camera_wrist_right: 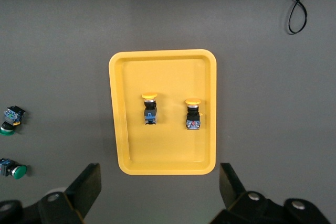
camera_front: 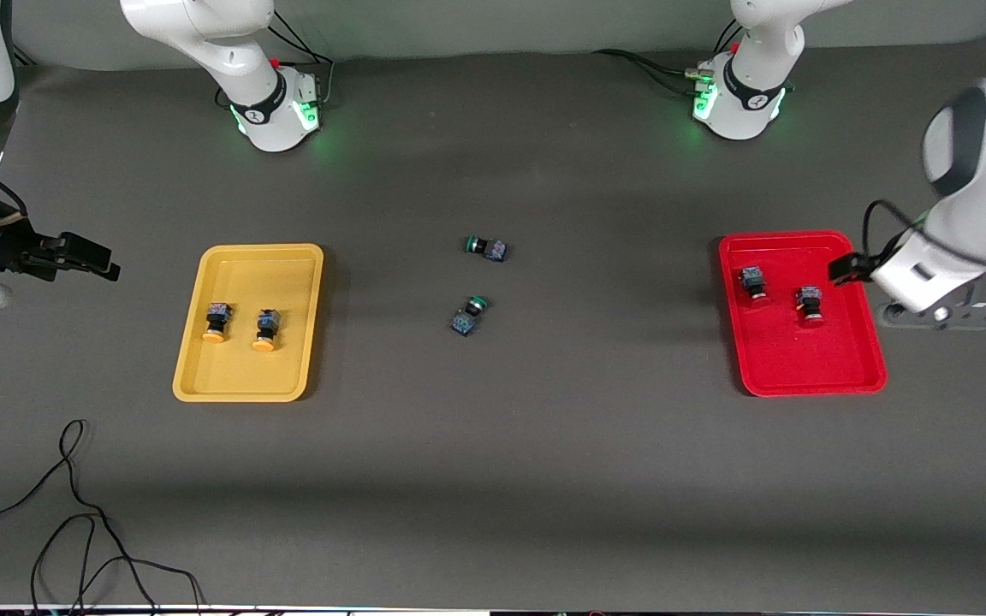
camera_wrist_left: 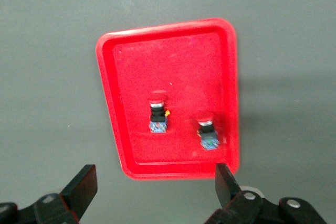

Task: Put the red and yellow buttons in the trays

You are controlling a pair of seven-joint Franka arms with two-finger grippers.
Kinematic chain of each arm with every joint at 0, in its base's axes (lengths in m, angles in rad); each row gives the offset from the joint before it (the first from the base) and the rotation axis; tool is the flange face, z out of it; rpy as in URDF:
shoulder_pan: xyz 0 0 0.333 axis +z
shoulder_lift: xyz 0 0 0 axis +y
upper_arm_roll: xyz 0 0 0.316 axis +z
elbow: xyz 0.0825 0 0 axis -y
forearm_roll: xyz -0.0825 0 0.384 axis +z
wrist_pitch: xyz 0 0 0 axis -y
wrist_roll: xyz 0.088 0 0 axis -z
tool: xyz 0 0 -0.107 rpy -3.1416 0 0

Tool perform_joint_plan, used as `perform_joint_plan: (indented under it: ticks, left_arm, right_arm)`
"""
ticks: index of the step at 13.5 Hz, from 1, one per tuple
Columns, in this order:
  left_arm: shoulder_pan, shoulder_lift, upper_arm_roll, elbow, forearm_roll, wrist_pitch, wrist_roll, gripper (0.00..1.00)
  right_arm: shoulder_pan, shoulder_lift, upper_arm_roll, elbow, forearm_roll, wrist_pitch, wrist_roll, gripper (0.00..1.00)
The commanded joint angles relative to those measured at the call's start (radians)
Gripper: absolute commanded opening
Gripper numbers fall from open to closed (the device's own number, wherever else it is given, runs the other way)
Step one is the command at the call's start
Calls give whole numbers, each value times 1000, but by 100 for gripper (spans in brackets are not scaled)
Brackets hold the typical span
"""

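Two yellow-capped buttons (camera_front: 216,321) (camera_front: 266,329) lie in the yellow tray (camera_front: 245,274) toward the right arm's end. Two red-capped buttons (camera_front: 753,284) (camera_front: 810,305) lie in the red tray (camera_front: 801,364) toward the left arm's end. My left gripper (camera_wrist_left: 156,184) is open and empty, up over the table beside the red tray (camera_wrist_left: 173,61). It shows in the front view (camera_front: 848,269) at the tray's edge. My right gripper (camera_wrist_right: 160,184) is open and empty, over the table beside the yellow tray (camera_wrist_right: 163,72). In the front view (camera_front: 86,255) it is off the tray's outer end.
Two green-capped switches (camera_front: 486,248) (camera_front: 468,315) lie on the dark mat mid-table, between the trays. A black cable (camera_front: 74,513) loops on the mat nearer the front camera, at the right arm's end.
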Motion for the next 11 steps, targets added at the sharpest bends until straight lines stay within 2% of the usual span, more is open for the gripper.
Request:
perform_joint_plan:
  ticks: [1, 5, 6, 7, 8, 10, 11]
  left_arm:
    - [-6, -6, -9, 103, -37, -117, 10, 100]
    - [-24, -102, 3, 101, -63, -145, 13, 100]
    - [-117, -106, 88, 98, -65, -143, 13, 100]
    - [-282, -111, 256, 97, -65, -142, 11, 100]
    - [-375, -114, 355, 99, -62, -145, 11, 100]
    - [-356, -112, 342, 102, -53, -152, 11, 100]
    - [-306, -112, 293, 104, -53, -152, 11, 100]
  right_arm:
    - [-8, -2, 12, 17, -48, -4, 28, 100]
    - [-5, -4, 12, 23, -49, -17, 31, 100]
    - [-5, -2, 14, 31, -49, -27, 30, 100]
    - [-5, -2, 12, 34, -49, -27, 30, 100]
    - [-5, -4, 14, 34, -49, -28, 30, 100]
    - [-5, -2, 14, 40, -48, -38, 30, 100]
    - [-5, -1, 14, 46, -48, -38, 30, 100]
